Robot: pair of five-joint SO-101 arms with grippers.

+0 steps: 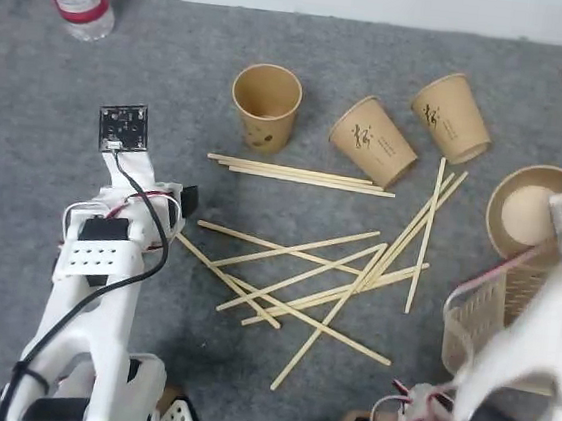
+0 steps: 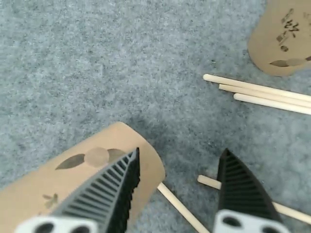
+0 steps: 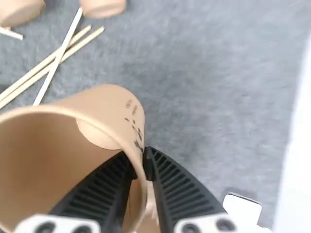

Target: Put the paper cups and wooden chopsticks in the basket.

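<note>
Right claw (image 3: pixel 142 154) pinches the rim wall of a brown paper cup (image 3: pixel 53 145), likely light and crushable; left claw (image 2: pixel 181 151) gapes open

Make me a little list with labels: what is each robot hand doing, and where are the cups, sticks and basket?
left gripper: open, beside a lying cup
right gripper: shut on the rim of the held cup
loose cups: upright cup, second cup and third cup in a row on the mat
chopsticks: scattered on the mat
basket: by the right arm, near the held cup
</note>
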